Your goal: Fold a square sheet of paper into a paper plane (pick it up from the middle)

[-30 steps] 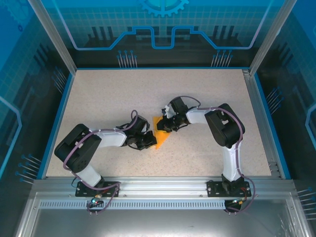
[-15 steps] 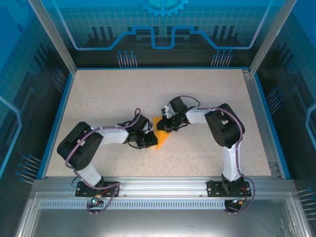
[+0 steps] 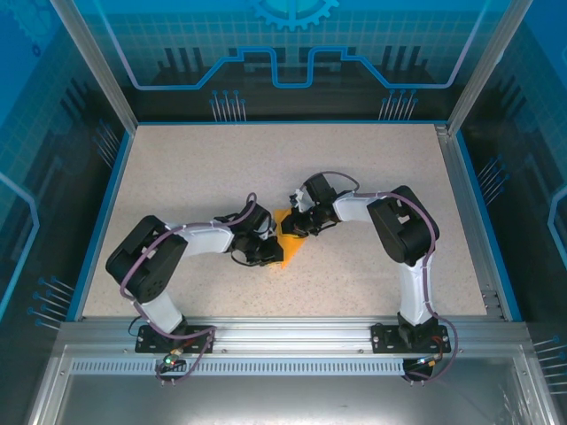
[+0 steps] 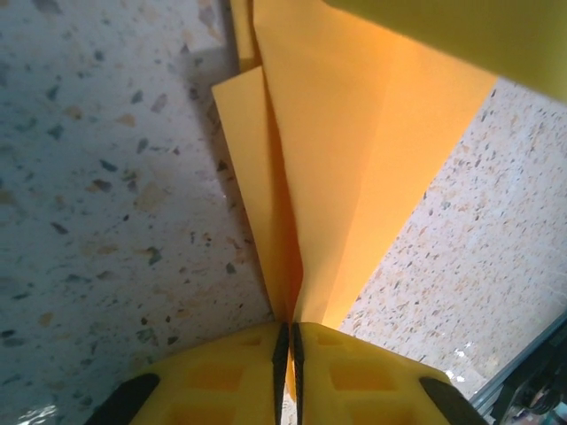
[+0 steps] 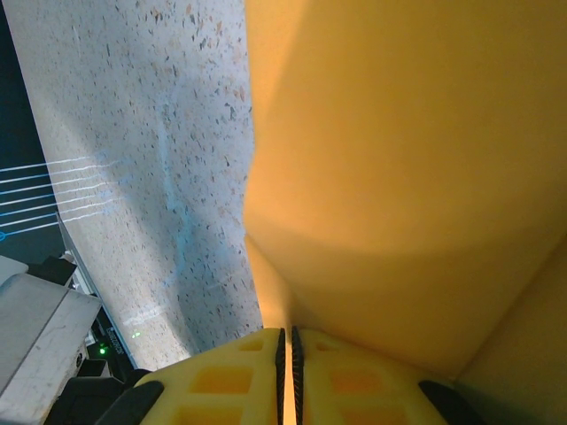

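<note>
**Q:** Left wrist view first: how are the jaws of the left gripper (image 4: 288,329) found?

**A:** They are pressed almost together, with a thin edge of the sheet of paper (image 4: 345,177) pinched in the slit. The centre crease is seen running straight out from the fingertips, with a flap spread to either side.

**Q:** And the right gripper (image 5: 285,335)?

**A:** It is likewise closed, and is judged to be clamped on the same paper, which is spread close over its fingers.

**Q:** Where is the sheet placed overall?

**A:** From above it is seen near the middle of the table (image 3: 195,177), between the two grippers. Its long axis is laid from the nearer end, at the left gripper, to the farther end, at the right gripper.

**Q:** On what is the coming move turned?

**A:** Neither arm can be called nearer, since both ends are held. The next fold is judged to depend on the crease being lined up with the left jaws, or the paper may be twisted or torn.
</note>
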Tool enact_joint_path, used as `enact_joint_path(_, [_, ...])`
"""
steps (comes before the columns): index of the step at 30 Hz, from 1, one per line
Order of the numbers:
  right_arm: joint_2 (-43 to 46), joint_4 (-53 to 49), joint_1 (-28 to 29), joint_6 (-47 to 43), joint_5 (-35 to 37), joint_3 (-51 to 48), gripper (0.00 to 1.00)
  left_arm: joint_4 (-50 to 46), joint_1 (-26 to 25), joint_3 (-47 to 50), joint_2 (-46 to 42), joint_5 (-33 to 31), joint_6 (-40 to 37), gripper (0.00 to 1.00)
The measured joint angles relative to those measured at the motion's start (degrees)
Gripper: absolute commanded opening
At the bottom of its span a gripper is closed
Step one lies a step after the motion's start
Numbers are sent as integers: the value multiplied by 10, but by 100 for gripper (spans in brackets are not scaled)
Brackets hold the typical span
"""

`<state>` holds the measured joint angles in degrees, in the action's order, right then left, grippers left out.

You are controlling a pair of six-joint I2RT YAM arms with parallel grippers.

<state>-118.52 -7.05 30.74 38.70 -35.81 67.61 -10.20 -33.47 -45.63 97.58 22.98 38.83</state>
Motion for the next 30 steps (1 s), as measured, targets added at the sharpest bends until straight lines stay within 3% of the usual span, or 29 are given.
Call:
enact_joint_path(12, [0,0,0,0,3,0,13,-42,-17,-23,-2,-30,-17,18])
enact_joint_path(19, [0,-2,0,0,5,0,11,-59,-33,19,-113,-63,13,16])
enact_joint_path(23, [0,-1,0,0,5,0,11,-16,-23,19,-155,-63,35,14])
enact_joint_path(30, [0,0,0,0,5,-1,11,77,-14,19,-103,-31,70,13])
